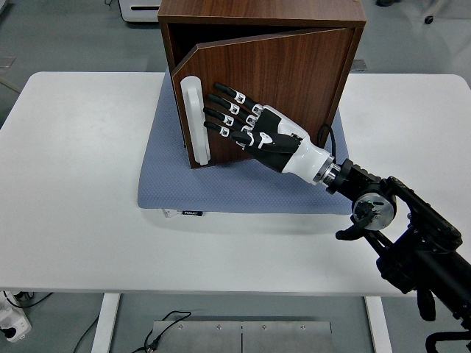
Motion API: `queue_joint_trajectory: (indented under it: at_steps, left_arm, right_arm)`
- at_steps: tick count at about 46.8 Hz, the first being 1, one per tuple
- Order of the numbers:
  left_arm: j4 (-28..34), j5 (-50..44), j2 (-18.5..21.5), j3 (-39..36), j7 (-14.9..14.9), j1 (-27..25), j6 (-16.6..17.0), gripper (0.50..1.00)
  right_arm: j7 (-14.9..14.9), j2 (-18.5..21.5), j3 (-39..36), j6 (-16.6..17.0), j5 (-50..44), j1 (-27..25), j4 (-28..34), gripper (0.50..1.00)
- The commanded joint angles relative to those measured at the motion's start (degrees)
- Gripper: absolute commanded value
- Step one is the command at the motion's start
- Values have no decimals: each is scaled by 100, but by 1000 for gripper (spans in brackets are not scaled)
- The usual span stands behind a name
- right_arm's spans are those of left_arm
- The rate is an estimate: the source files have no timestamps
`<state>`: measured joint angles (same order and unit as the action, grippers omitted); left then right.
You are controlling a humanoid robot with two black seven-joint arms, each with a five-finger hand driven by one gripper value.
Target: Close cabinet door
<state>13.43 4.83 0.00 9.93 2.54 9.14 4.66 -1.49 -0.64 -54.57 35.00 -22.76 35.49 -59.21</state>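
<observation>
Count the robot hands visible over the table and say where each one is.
1. The right hand reaches in from the right, fingers spread flat against the cabinet door, beside its white handle. No left hand shows in this view.

A dark walnut-brown cabinet (pixel 294 18) stands upright at the far middle of the table. Its door (pixel 283 81), hinged on the right side, is nearly shut, with only a narrow wedge of dark interior showing along the top and left edge. A white vertical handle (pixel 195 118) runs down the door's free left edge, which juts slightly forward of the frame.
</observation>
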Motion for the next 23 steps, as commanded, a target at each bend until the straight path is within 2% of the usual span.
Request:
queue_joint_trajectory:
  at_steps: [1,23]
  left_arm:
    - [2,0,0,0,1,0,0,1000]
    - [-7,0,0,0,1,0,0,1000]
  right_arm:
    - [0,64,-1,0,0,72,163,1000]
    - [0,64,-18,0,52,503,1007,1000]
